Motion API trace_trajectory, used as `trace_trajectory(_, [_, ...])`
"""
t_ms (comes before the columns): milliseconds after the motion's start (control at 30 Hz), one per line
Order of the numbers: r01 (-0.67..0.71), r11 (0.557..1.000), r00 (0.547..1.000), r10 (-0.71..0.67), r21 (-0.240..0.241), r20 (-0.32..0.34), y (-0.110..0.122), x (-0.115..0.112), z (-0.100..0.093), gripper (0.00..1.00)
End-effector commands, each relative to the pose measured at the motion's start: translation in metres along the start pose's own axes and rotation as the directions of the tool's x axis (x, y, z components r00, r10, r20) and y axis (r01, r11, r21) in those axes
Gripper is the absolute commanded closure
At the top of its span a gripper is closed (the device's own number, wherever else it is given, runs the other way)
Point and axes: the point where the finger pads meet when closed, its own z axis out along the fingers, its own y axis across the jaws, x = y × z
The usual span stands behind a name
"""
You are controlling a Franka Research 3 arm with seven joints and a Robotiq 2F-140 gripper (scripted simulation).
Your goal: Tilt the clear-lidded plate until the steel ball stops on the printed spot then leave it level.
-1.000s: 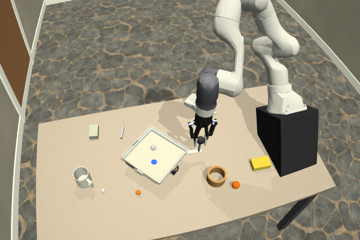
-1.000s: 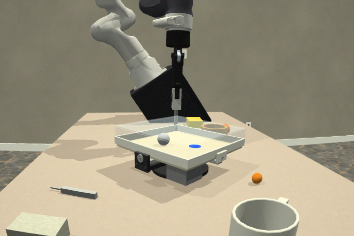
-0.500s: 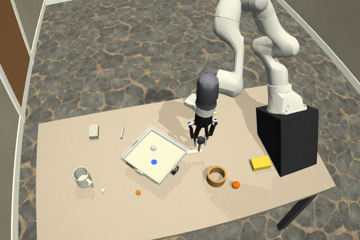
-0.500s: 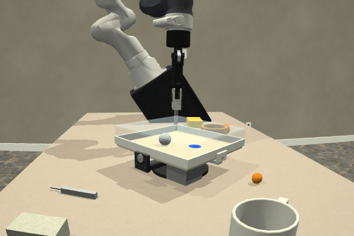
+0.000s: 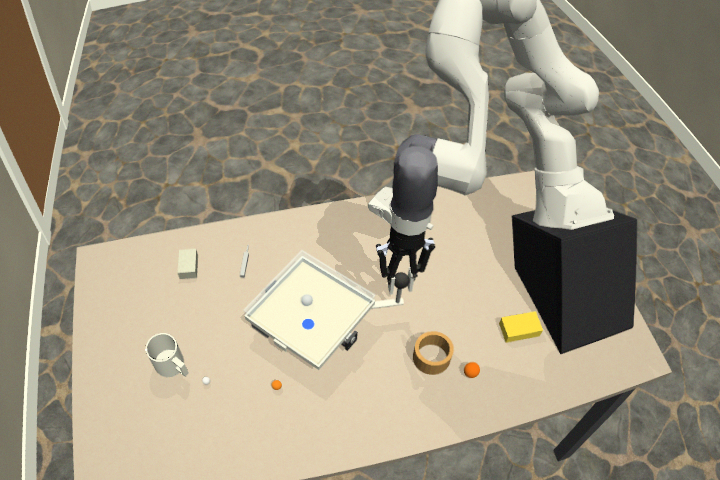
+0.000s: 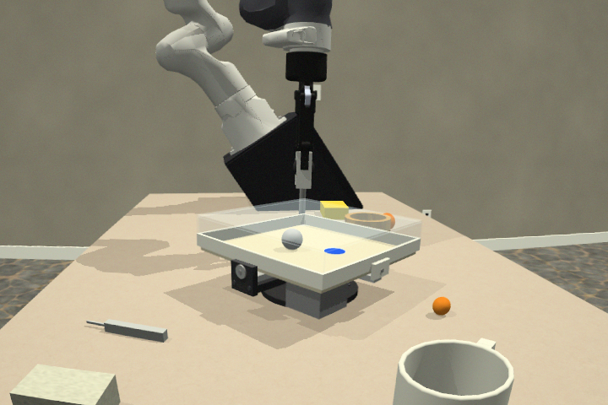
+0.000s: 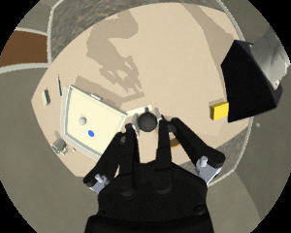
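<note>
The square plate (image 5: 338, 275) (image 6: 266, 263) (image 7: 66, 111) with a clear lid sits on a dark pivot base in the middle of the table. The steel ball (image 5: 306, 299) (image 6: 291, 238) (image 7: 83, 119) rests inside it, a short way from the blue printed spot (image 5: 307, 323) (image 6: 334, 251) (image 7: 90, 134) and not on it. A thin upright handle with a dark round knob (image 5: 401, 279) (image 7: 147, 120) stands at the plate's corner nearest the arm. My gripper (image 5: 400, 285) (image 6: 303, 174) (image 7: 146, 116) points straight down and is shut on that knob.
A mug (image 5: 162, 353) (image 6: 453, 372), a small white ball (image 5: 205, 380) and a small orange ball (image 5: 276, 384) (image 6: 441, 305) lie near the plate. A wooden ring (image 5: 433, 351), a bigger orange ball (image 5: 471, 369), a yellow block (image 5: 520, 326), a pale block (image 5: 187, 263) and a grey tool (image 5: 243, 263) lie around.
</note>
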Motion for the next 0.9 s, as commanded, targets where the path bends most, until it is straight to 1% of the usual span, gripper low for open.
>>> trace_trajectory(0, [-0.001, 1.0, 1.0, 0.001, 0.008, 0.013, -0.002, -0.008, -0.004, 1.0])
trace_trajectory(300, [-0.001, 1.0, 1.0, 0.001, 0.008, 0.013, -0.002, -0.008, -0.004, 1.0])
trace_trajectory(367, [-0.001, 1.0, 1.0, 0.001, 0.008, 0.013, 0.0, 0.0, 0.001, 1.0])
trace_trajectory(867, [-0.001, 1.0, 1.0, 0.001, 0.008, 0.013, 0.0, 0.003, 0.0, 1.0])
